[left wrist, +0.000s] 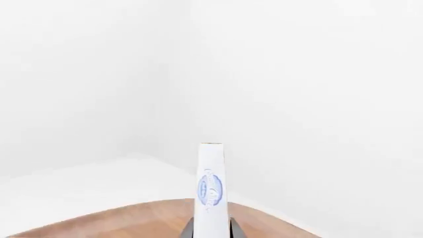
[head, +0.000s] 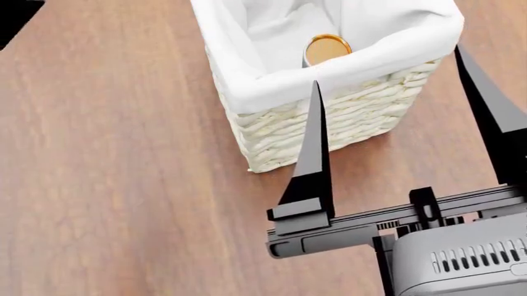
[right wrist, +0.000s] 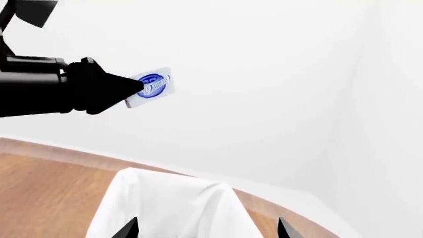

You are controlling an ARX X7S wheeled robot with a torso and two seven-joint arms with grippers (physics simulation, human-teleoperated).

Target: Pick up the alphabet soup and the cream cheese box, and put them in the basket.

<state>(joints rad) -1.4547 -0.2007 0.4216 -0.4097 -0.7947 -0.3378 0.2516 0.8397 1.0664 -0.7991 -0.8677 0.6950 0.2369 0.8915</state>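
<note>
The cream cheese box (left wrist: 211, 186), white with a blue oval logo, stands edge-on between the fingers of my left gripper (left wrist: 211, 232), which is shut on it. The right wrist view shows that left gripper (right wrist: 135, 89) holding the box (right wrist: 152, 84) high in the air, above and to one side of the basket (right wrist: 168, 208). In the head view the wicker basket (head: 329, 123) with its white liner holds the alphabet soup (head: 327, 48), of which only the gold end shows. My right gripper (head: 387, 65) hangs open over the basket's near rim, with nothing between its fingers.
Brown wooden tabletop (head: 115, 160) surrounds the basket. White walls fill the background of both wrist views. A black shape (head: 16, 18) cuts the head view's top left corner.
</note>
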